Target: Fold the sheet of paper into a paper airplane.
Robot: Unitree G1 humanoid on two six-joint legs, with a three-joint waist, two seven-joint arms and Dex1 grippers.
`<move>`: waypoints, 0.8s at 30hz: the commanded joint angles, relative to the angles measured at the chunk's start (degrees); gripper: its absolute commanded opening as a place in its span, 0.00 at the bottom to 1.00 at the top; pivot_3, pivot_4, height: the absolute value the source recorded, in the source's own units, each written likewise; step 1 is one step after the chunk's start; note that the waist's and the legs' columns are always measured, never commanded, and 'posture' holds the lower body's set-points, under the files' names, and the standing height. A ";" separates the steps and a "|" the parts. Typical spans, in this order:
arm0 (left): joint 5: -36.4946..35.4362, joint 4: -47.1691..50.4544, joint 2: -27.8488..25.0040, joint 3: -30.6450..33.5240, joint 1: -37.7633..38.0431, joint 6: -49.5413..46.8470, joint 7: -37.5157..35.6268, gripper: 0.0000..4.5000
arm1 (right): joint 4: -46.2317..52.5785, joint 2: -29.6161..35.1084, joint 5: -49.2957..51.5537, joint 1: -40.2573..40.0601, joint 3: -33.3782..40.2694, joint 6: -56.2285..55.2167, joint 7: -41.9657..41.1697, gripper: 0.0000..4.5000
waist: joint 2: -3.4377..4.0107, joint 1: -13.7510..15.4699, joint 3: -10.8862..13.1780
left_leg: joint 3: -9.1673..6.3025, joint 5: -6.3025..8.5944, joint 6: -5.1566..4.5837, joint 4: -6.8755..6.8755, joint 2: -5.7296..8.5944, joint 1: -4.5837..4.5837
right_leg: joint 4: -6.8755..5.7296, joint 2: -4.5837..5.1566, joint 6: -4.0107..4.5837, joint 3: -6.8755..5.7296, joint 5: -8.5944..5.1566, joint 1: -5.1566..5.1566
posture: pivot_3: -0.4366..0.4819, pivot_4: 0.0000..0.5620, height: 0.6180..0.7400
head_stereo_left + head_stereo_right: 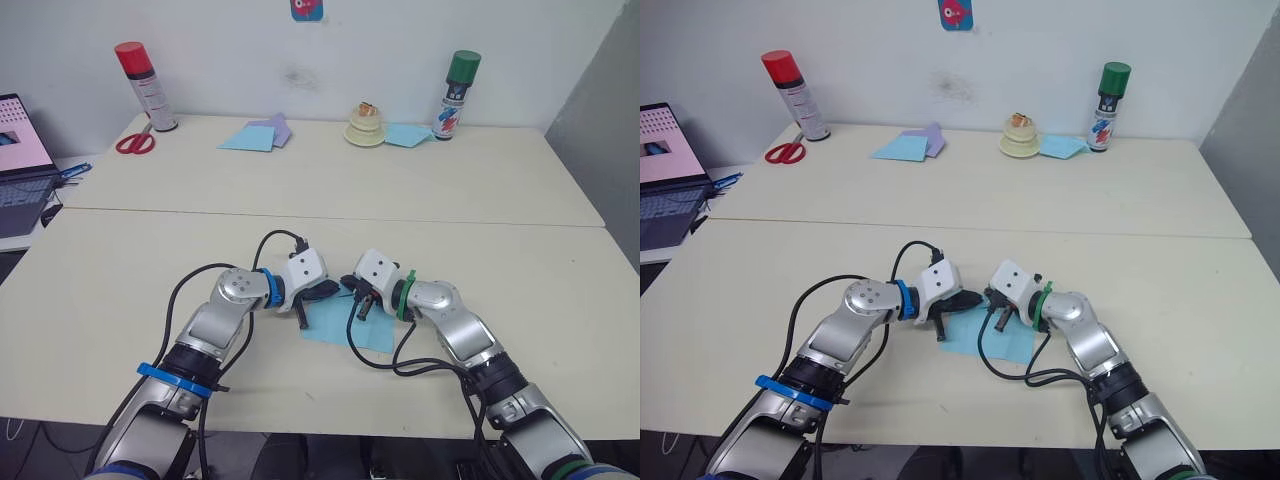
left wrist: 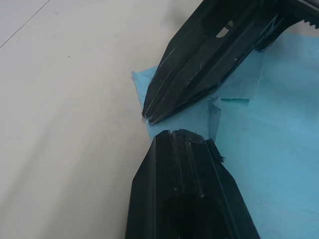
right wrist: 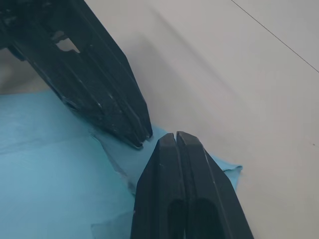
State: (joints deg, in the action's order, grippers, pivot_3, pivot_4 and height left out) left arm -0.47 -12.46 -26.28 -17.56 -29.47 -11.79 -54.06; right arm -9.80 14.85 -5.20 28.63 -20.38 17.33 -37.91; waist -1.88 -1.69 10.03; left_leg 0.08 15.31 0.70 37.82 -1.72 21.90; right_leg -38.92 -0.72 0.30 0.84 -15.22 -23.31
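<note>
The paper point(image 1: 350, 325) lies flat on the bench point(image 1: 120, 290) at 6 o'clock. The left end effector point(image 1: 325, 291), fingers together, presses its far edge at 10 o'clock; the right end effector point(image 1: 358, 300), fingers together, meets it tip to tip at 12 o'clock.

Sheet of paper point(image 1: 345, 328) far corner hidden under both grippers.
</note>
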 commanded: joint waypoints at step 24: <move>-0.52 -4.13 1.97 1.14 -0.47 -4.04 1.04 0.00 | 10.06 0.65 4.04 -3.64 4.60 -0.76 1.73 0.00 | 0.06 0.01 -0.19 | 0.01 -0.01 -0.01 0.04 0.01 0.02 | 0.00 0.00 -0.12 0.02 0.08 -0.01 | 0.48 0.27 0.91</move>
State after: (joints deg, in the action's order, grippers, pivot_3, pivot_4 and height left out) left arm -1.89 -15.46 -23.91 -15.74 -30.56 -14.20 -53.01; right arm -1.14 15.19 -1.08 25.32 -15.12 16.72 -35.30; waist -1.83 -1.68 9.85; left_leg 0.09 15.30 0.69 37.86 -1.71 21.92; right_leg -38.92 -0.72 0.18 0.86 -15.14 -23.32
